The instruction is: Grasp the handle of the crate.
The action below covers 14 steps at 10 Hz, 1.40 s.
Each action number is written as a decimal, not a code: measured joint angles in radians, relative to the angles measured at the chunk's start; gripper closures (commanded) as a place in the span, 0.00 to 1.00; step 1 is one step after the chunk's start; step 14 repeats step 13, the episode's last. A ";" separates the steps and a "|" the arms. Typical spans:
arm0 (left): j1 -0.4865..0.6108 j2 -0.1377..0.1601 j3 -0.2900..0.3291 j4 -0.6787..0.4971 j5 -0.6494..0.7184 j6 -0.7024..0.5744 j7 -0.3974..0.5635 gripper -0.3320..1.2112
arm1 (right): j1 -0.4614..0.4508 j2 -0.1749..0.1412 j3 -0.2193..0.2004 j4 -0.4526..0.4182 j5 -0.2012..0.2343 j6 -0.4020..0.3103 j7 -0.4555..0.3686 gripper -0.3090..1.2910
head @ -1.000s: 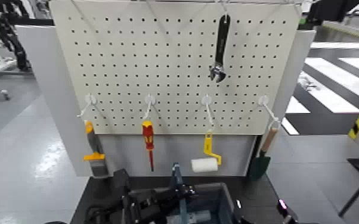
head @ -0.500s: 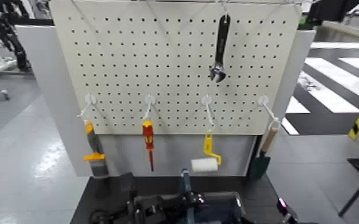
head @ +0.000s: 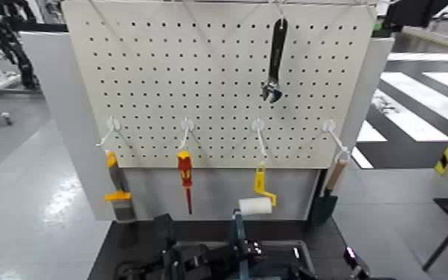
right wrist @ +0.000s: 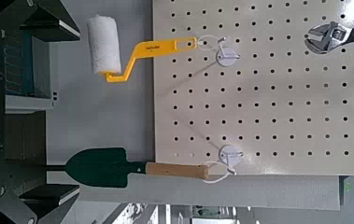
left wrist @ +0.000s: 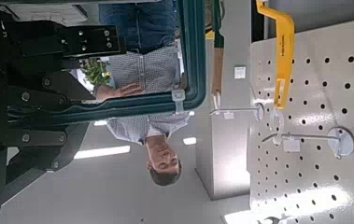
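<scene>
The thin grey-blue handle [head: 236, 226] stands upright at the bottom middle of the head view, rising from the dark crate [head: 290, 253], of which only the far rim shows. My left gripper [head: 223, 262] sits at the handle's left side, low on the bar. In the left wrist view its black fingers [left wrist: 67, 56] close around the handle's bar [left wrist: 197, 56], so the left gripper [left wrist: 86, 107] is shut on it. My right gripper [right wrist: 67, 110] is open and empty, facing the pegboard; its arm [head: 353, 261] shows at the lower right.
A white pegboard [head: 219, 74] stands behind the crate with a wrench [head: 274, 63], a scraper [head: 115, 186], a red-yellow screwdriver [head: 185, 179], a yellow paint roller [head: 257, 199] and a trowel [head: 327, 195]. A person [left wrist: 151, 79] shows in the left wrist view.
The handle and my left gripper have shifted to the right together, and the crate's rim now sits lower in the head view. The right arm has barely moved.
</scene>
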<state>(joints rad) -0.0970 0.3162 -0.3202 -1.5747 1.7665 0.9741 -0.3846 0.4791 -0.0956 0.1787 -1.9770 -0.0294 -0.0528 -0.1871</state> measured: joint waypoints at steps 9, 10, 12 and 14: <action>-0.002 -0.003 -0.005 0.002 0.016 -0.002 0.000 0.99 | -0.009 -0.004 0.005 0.007 0.009 -0.001 -0.006 0.29; -0.003 -0.003 -0.006 0.003 0.016 -0.003 0.000 0.99 | -0.010 -0.004 0.005 0.007 0.010 -0.001 -0.006 0.29; -0.003 -0.005 -0.006 0.005 0.019 -0.004 -0.001 0.99 | -0.011 -0.005 0.007 0.008 0.015 -0.003 -0.006 0.29; -0.003 -0.005 -0.006 0.005 0.020 -0.005 -0.001 0.99 | -0.012 -0.006 0.007 0.008 0.019 -0.004 -0.006 0.29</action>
